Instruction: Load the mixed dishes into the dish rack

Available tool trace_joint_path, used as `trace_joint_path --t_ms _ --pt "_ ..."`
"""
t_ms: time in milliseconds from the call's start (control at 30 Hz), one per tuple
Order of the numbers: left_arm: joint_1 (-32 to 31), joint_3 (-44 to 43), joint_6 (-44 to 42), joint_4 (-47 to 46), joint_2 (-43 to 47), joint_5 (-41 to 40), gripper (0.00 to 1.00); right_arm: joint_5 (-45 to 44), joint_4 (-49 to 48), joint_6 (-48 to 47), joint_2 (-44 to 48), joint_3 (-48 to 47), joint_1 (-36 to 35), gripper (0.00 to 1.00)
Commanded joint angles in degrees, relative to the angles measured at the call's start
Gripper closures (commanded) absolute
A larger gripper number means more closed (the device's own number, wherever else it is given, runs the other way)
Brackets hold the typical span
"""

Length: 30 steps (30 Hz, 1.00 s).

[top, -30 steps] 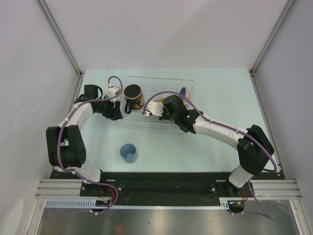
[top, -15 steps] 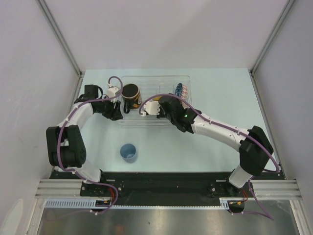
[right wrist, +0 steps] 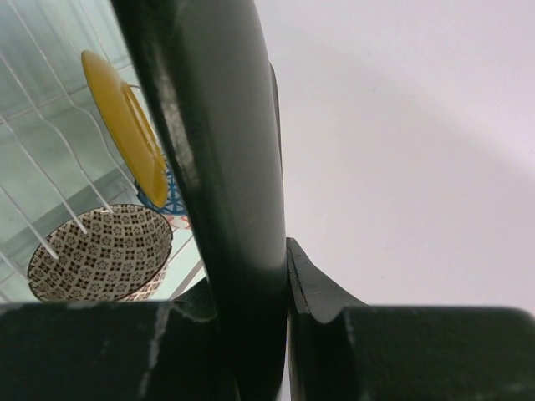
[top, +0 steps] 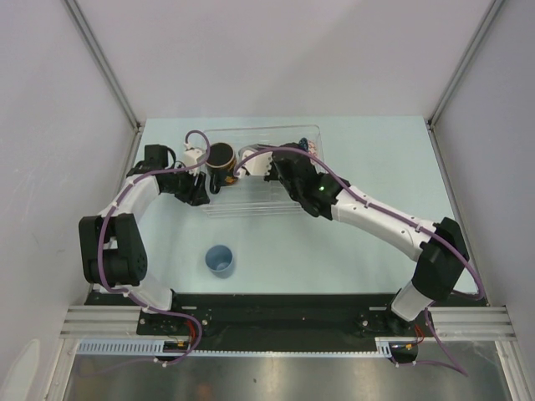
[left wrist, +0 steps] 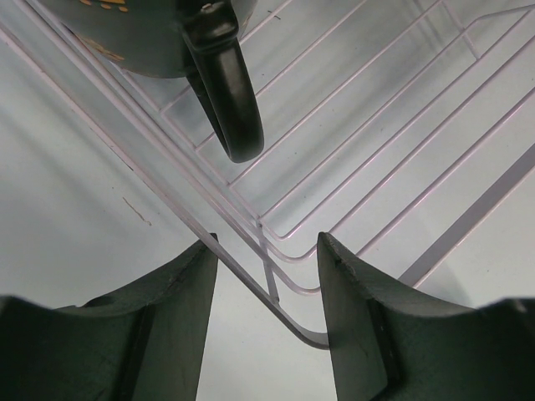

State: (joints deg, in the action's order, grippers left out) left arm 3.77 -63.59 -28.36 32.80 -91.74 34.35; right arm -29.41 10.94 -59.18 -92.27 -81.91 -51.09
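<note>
Two claws were mine. My left claw (left wrist: pixel 267 251) stood open astride the near-left corner of the dish rack (top: pixel 251 202), close to the dark mug (top: pixel 222 159). My right claw (right wrist: pixel 267 292) clenched the black floral square plate (right wrist: pixel 217 150) on edge over the rack. It was roughly parallel to the slotted yellow round plate (right wrist: pixel 125 125), so I judged the drop to be straight down.

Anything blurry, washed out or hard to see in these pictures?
Top view: even light, sharp, the clear plastic dish rack nearly vanishes against the pale table. Left wrist view: rack ribs and the dark mug are crisp. Right wrist view: the black square plate in the right gripper is a close blur; the yellow round plate and beige patterned bowl behind are clear.
</note>
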Motion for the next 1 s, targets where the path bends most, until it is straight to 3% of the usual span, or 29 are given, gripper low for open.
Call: trace_joint_path --t_ms 0,333,967 --pt "0.27 -0.30 -1.44 3.33 0.60 -2.88 0.44 -2.49 -6.11 0.73 4.03 -3.87 -0.85 1.00" --pt "0.27 -1.01 -0.65 2.80 -0.28 -2.62 0.44 -0.40 -6.10 1.96 4.03 -3.43 -0.24 1.00" --pt "0.62 -4.52 -0.03 2.27 -5.89 -3.23 0.44 8.84 -12.96 2.93 -6.69 -7.39 7.23 1.00"
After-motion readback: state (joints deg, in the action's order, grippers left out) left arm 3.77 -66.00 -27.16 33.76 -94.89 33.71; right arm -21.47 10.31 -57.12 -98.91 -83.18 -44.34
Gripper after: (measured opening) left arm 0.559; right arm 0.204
